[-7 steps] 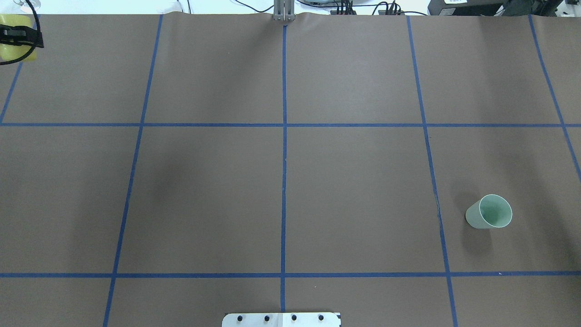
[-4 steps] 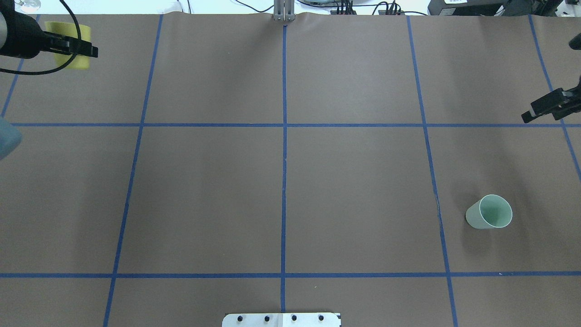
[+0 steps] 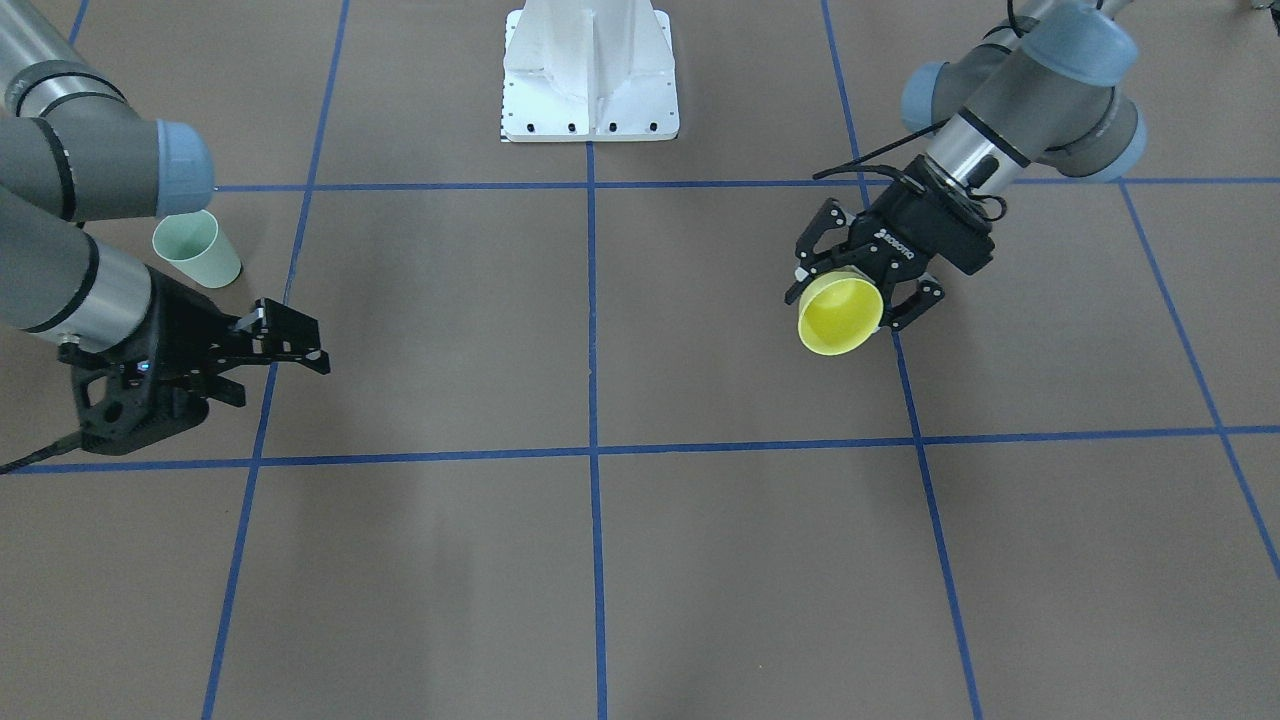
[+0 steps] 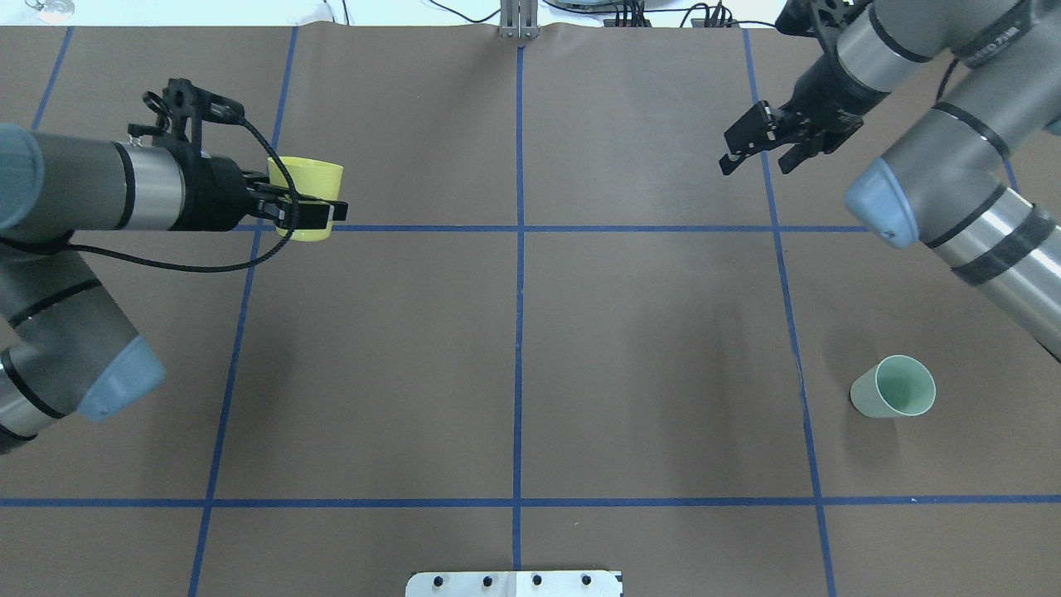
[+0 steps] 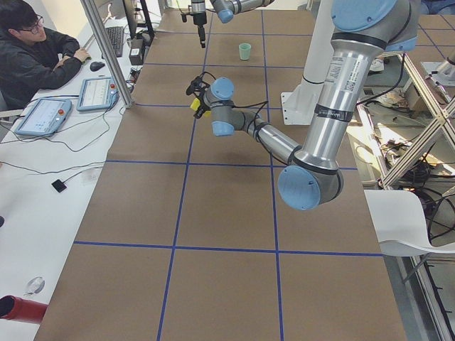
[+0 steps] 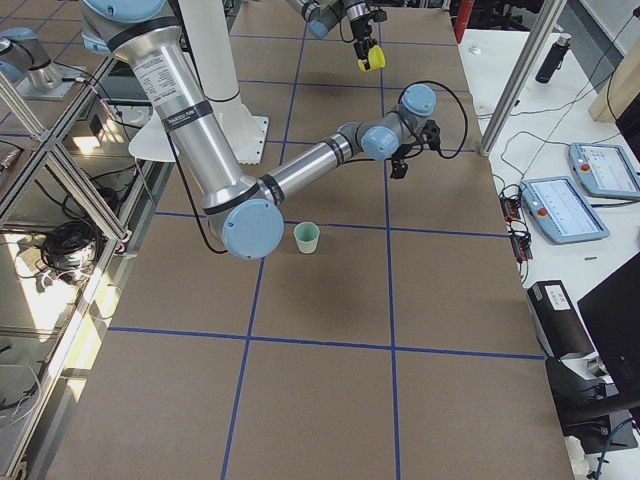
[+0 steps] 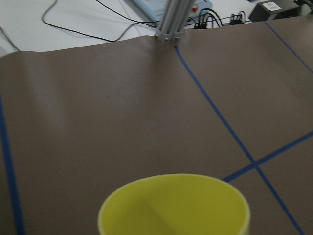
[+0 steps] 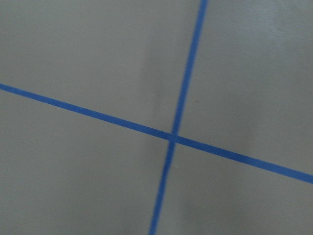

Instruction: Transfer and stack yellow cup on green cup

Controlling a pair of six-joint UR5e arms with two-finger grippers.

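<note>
Brown table (image 4: 646, 332) with blue tape grid. Yellow cup (image 4: 308, 178) off the surface, tilted, mouth toward far side, clamped across its wall by left gripper (image 3: 846, 310), far-left square. Green cup (image 4: 893, 387) upright, near right, well apart. Right gripper (image 4: 756, 162) spread wide, holding nothing, far right, likely set for a handover. Nothing seen between grippers; ample room mid-table, far edge beyond both.

Brown table (image 4: 646, 348), blue tape grid (image 4: 518, 332), green cup (image 4: 893, 387) standing upright on it
</note>
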